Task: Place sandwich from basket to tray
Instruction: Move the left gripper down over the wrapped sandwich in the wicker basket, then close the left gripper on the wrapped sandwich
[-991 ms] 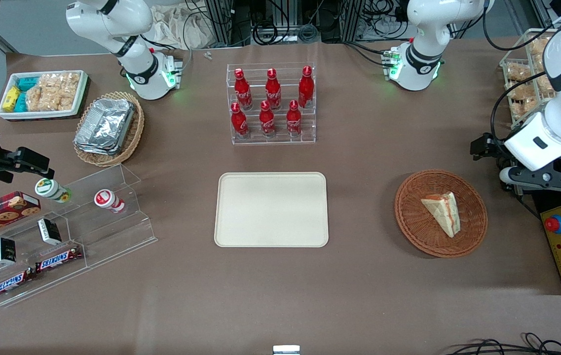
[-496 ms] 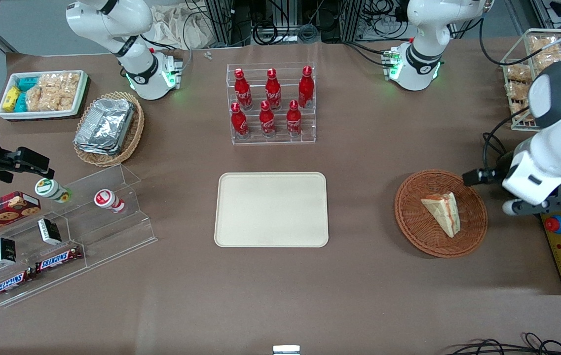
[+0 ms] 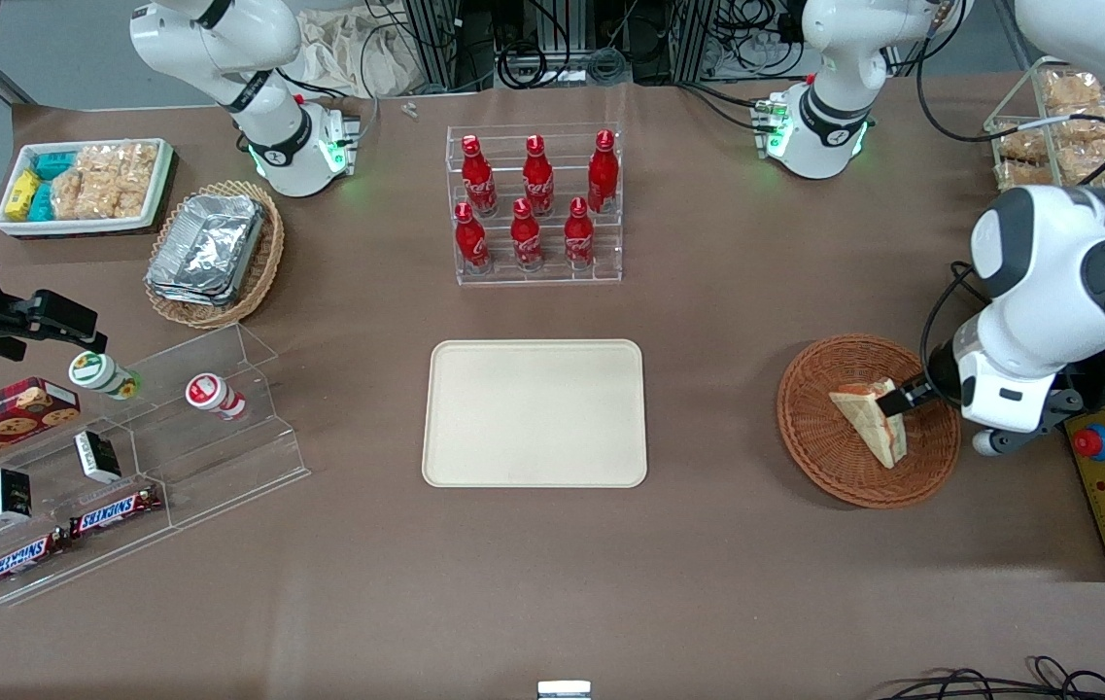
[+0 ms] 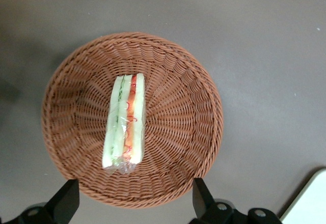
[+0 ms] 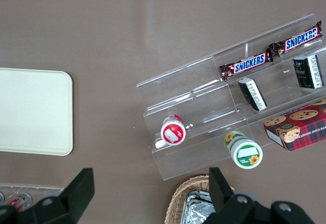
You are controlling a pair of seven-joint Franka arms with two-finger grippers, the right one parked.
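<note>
Approach step: gripper [image 4: 132, 203] hovers above the basket [image 3: 829, 467], fingers [image 4: 65, 202] spread wide and empty, sandwich [image 3: 868, 420] lying inside it. Next comes a straight descent to pinch the wedge, then carriage to the tray [image 3: 535, 412] beside the basket.

Rough woven wicker basket [image 4: 204, 107], glossy film-wrapped sandwich [image 4: 125, 124] (soft bread), matt smooth tray [image 3: 533, 413]

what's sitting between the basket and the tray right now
Nothing: the front view shows only bare brown table between the basket and the tray. The gripper hovers above the basket.
</note>
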